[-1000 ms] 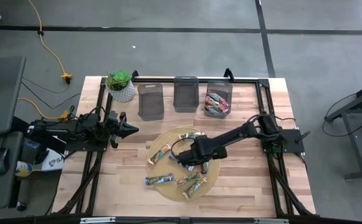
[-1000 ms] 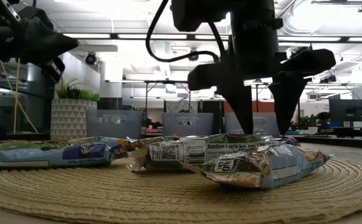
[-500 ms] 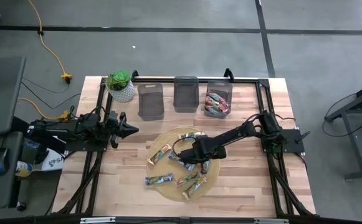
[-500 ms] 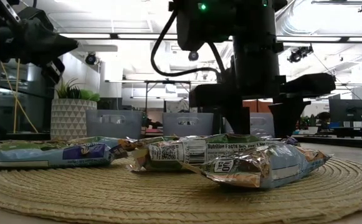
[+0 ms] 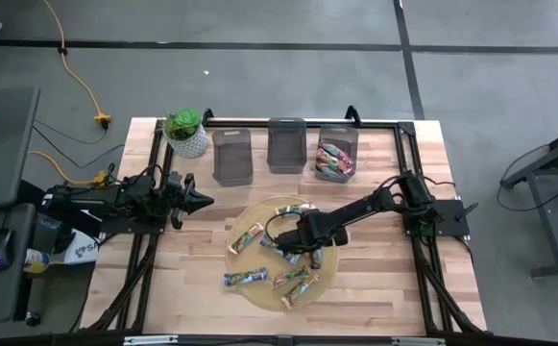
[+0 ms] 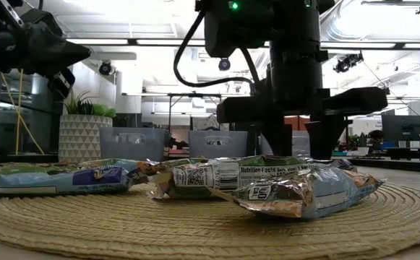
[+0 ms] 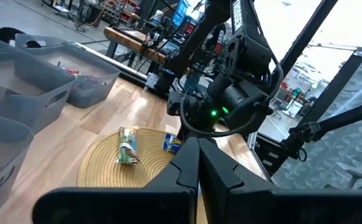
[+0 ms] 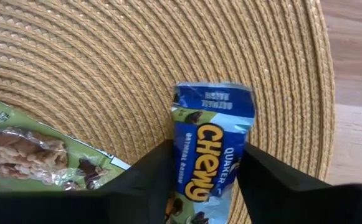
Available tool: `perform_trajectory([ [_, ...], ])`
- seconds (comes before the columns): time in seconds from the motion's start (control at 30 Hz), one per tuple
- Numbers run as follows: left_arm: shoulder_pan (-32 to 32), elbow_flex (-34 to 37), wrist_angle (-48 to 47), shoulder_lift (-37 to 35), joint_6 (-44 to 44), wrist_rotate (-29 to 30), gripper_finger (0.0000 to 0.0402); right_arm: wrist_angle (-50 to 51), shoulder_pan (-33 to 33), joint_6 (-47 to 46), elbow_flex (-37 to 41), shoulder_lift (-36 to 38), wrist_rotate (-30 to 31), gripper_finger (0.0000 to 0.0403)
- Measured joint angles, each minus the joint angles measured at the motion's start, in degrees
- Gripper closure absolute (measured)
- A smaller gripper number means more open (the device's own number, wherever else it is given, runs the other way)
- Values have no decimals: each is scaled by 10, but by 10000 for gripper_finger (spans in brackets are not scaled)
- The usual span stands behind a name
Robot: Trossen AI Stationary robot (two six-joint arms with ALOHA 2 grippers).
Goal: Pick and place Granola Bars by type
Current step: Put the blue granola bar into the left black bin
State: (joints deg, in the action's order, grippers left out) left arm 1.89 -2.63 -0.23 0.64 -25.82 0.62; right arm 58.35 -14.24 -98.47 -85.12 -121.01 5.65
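- My right gripper (image 8: pixel 200 177) is down on the straw mat (image 8: pixel 106 74), jaws straddling the blue bar (image 8: pixel 209 155), not clamped yet.
- Risk: slick wrapper squirts out as I close.
- Risk: green bar (image 8: pixel 37 155) lies just beside it and could snag.
- Left gripper (image 5: pixel 200 200) is clenched, empty, parked off the mat.

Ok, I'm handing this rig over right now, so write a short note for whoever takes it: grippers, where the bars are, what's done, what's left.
Right gripper: down on the round woven mat, fingers either side of a blue granola bar, closing on it; bar not lifted.
Left gripper: shut, empty, waiting above the table's left side.
Bars: most lie loose on the mat; some are already in the right-hand bin.
Middle bin and left bin look empty.
Left to do: lift the blue bar, bin it by type, then sort the rest.
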Motion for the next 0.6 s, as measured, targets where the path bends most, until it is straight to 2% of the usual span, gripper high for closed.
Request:
perform_trajectory([
  [0.6,0,0,0,0,0,0,401,0,0,14,1,2,4,323],
])
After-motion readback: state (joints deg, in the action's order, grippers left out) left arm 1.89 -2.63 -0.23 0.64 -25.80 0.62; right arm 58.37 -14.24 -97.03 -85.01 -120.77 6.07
